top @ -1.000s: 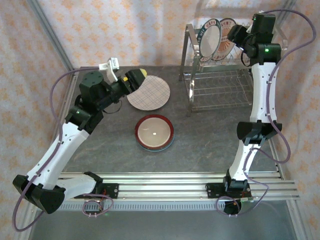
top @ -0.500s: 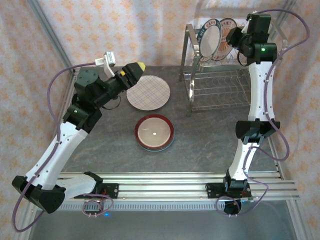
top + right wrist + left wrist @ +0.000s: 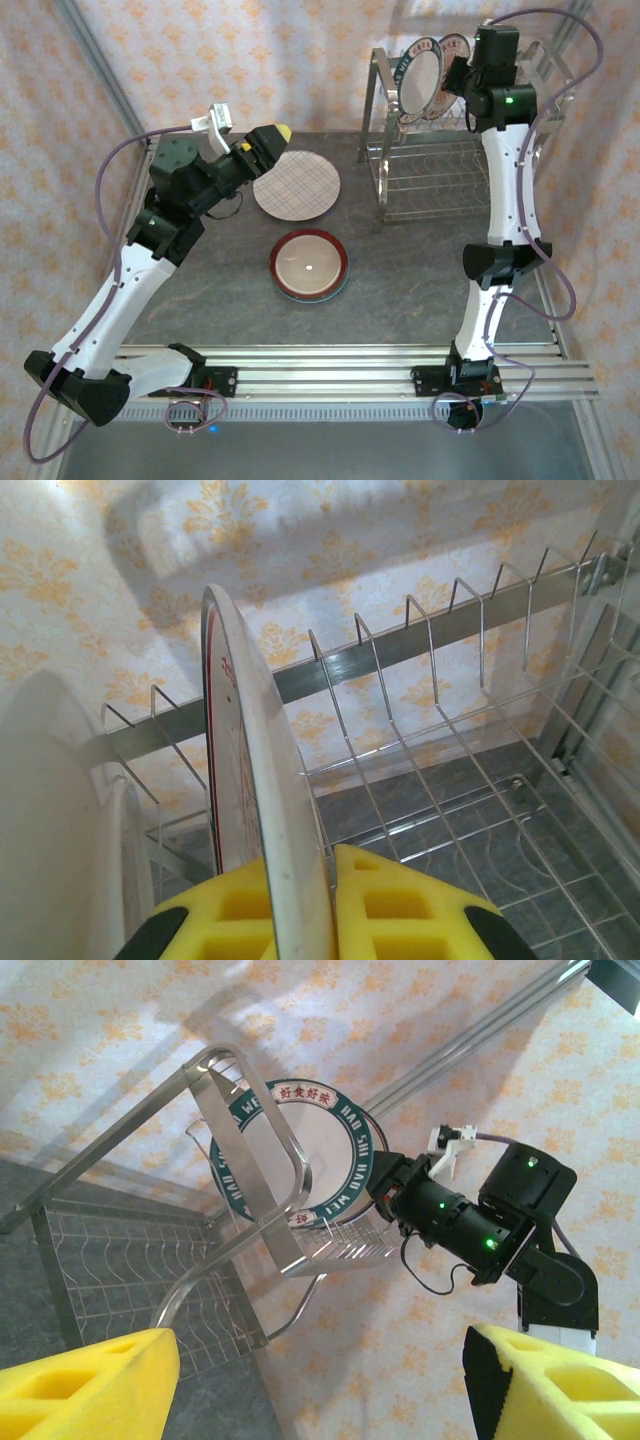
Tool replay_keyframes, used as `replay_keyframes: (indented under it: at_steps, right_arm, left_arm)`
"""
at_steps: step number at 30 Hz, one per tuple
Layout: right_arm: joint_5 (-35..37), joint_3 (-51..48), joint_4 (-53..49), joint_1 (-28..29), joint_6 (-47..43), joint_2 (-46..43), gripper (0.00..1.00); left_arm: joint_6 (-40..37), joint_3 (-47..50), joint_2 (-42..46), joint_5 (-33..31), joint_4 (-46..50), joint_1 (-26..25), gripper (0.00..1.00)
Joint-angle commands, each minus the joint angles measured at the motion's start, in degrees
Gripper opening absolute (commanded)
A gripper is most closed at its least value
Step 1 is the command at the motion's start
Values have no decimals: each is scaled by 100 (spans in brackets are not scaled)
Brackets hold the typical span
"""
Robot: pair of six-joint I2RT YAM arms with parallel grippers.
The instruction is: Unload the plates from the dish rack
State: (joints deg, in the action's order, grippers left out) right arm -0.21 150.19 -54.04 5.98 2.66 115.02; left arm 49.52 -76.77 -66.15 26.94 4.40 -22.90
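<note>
The chrome dish rack (image 3: pixel 436 178) stands at the back right. On its upper shelf a teal-and-white plate (image 3: pixel 418 80) stands upright, with a red-marked plate (image 3: pixel 453 48) behind it. My right gripper (image 3: pixel 461 76) is at that shelf. In the right wrist view the gripper (image 3: pixel 300 885) is shut on the red-marked plate (image 3: pixel 258 780), seen edge-on between the yellow fingers (image 3: pixel 405 905). My left gripper (image 3: pixel 270 140) hovers open by the plaid plate (image 3: pixel 297 187) lying on the table. The left wrist view shows its fingers (image 3: pixel 90 1390) wide apart, facing the rack (image 3: pixel 245 1110) and the teal-and-white plate (image 3: pixel 345 1175).
A red-rimmed plate (image 3: pixel 309 264) lies stacked on another at the table's middle. A pale plate (image 3: pixel 50 820) stands close to the left of the gripped one. Bare wire slots (image 3: pixel 430 630) run to the right. Patterned walls close the back and sides.
My right gripper has moved left along the upper shelf onto the red-marked plate. My left gripper was already above the table and has risen a little.
</note>
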Motion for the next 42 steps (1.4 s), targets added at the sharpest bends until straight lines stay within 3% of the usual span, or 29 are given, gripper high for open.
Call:
replay_keyframes:
  at_steps: [1,8,22,34,42]
  right_arm:
    - [933,256,212,194,-419,-379,0]
    - [1607,171,271,359,-626,-795,0]
    - [1961,-320,94,356,-171,-1843,0]
    - [1507,-2266,-34,360,1485,-3607,0]
    - [866,-3338,103,360,2627,-4437,0]
  left_arm:
    - [18,-84,-21,29,-246,-55,75]
    - [349,-92,-198,72,-633,-170,75]
    - [1172,-961,-1674,407,-1632,-1163,76]
    - [1564,-2424,-3405,977,-1959,-2007,76]
    - [1713,-2962,-4022,927,-2075,-2275,76]
